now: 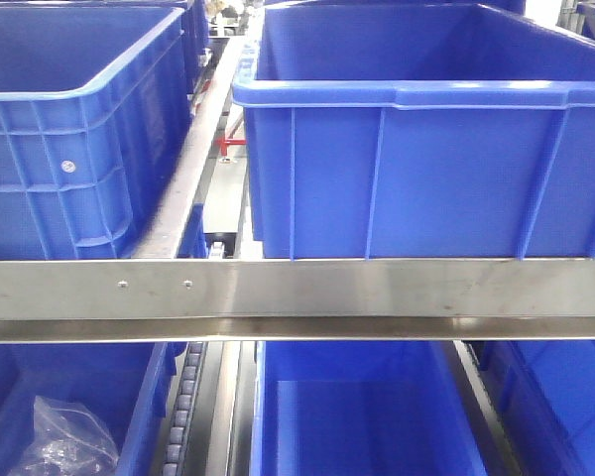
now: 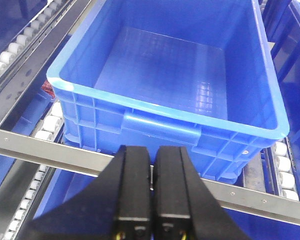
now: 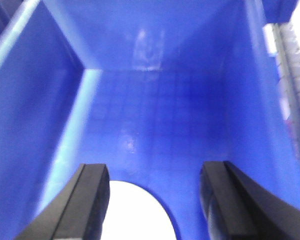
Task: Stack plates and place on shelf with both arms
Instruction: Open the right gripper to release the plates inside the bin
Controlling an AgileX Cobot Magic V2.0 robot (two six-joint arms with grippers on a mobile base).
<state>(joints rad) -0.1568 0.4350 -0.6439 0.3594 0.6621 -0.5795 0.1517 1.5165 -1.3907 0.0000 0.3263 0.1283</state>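
In the right wrist view a glossy white plate [image 3: 137, 215] lies on the floor of a blue crate [image 3: 155, 115]. Only its far rounded edge shows, and I cannot tell whether it is one plate or two stacked. My right gripper [image 3: 155, 172] is open just above it, inside the crate, with its fingers wide apart. My left gripper [image 2: 153, 150] is shut and empty. It hovers over the shelf's steel front rail [image 2: 50, 152], in front of an empty blue crate [image 2: 160, 127]. The front view shows the shelf rail [image 1: 297, 293] but no gripper.
Blue crates stand on the upper tier at left [image 1: 59, 149] and right [image 1: 426, 178]. Another crate [image 1: 357, 416] sits below the rail, and a clear plastic bag [image 1: 64, 441] lies in the lower left crate. Roller tracks [image 2: 20, 45] run beside the crates.
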